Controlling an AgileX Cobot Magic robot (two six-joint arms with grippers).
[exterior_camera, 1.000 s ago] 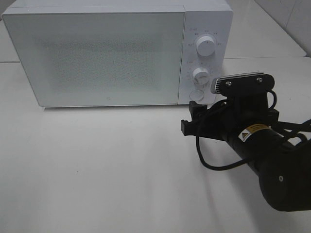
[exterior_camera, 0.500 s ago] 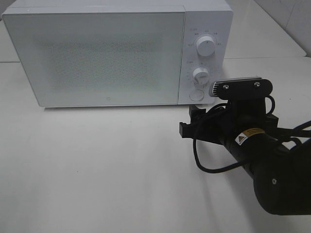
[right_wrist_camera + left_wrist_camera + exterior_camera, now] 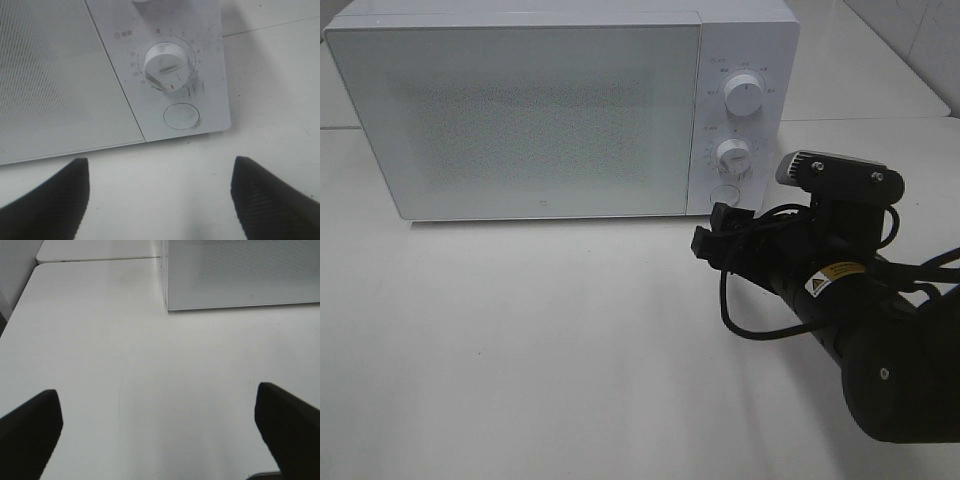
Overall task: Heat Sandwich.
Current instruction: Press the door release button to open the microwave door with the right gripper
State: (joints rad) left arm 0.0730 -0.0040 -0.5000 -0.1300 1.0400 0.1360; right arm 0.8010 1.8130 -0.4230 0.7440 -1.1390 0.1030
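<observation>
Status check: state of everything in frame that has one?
microwave door: shut
upper dial: setting unreadable
lower dial: red mark pointing away from the 0
round button: cannot tell if pressed
left hand: open, empty
right hand: open, empty, facing the lower dial

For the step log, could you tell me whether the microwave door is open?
No, the microwave door sits shut, flush with the control panel.

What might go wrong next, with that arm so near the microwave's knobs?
The right jaws hang open in front of the round button and the lower dial above it; a slightly off push might nudge the dial instead. The microwave door is shut and no sandwich shows, so it may run empty.
</observation>
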